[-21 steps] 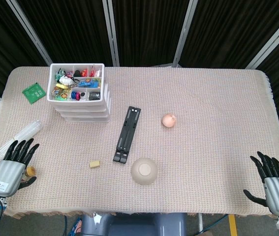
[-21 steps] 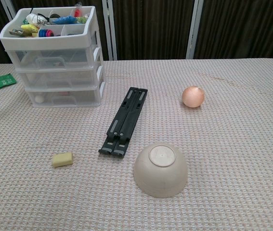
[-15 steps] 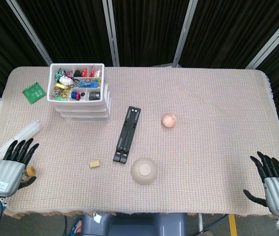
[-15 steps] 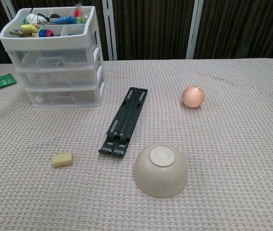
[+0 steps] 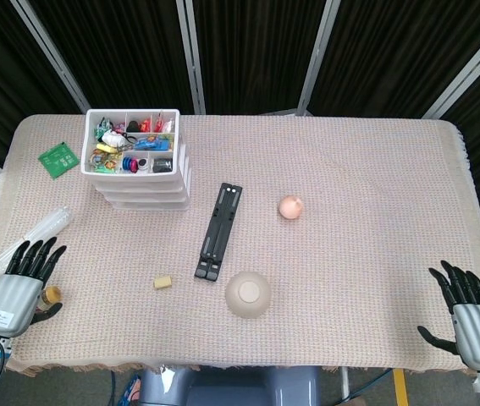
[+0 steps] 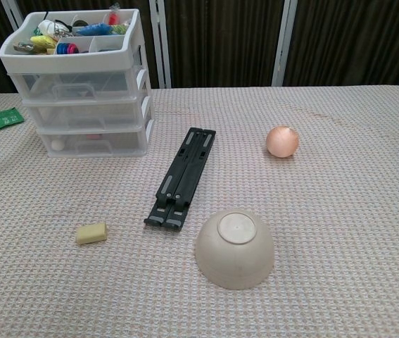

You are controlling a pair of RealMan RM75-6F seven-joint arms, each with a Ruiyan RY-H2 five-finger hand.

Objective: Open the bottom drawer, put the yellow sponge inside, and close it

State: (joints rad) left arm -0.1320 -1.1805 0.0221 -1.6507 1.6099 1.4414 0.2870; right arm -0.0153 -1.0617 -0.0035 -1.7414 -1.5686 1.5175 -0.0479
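A white drawer unit (image 5: 140,173) (image 6: 86,88) stands at the back left, its top tray full of small items. Its bottom drawer (image 6: 92,141) is closed. The small yellow sponge (image 5: 164,282) (image 6: 91,233) lies on the cloth in front of the unit, nearer the front edge. My left hand (image 5: 19,283) hovers at the table's front left corner, fingers spread, holding nothing. My right hand (image 5: 470,317) is at the front right corner, fingers also spread and empty. Neither hand shows in the chest view.
A black folded stand (image 5: 219,230) (image 6: 181,176) lies mid-table. An upturned beige bowl (image 5: 248,293) (image 6: 235,247) sits before it. A peach ball (image 5: 290,206) (image 6: 282,141) rests to the right. A green packet (image 5: 57,158), a clear plastic bag (image 5: 36,230) and a small brown object (image 5: 52,294) are at the left.
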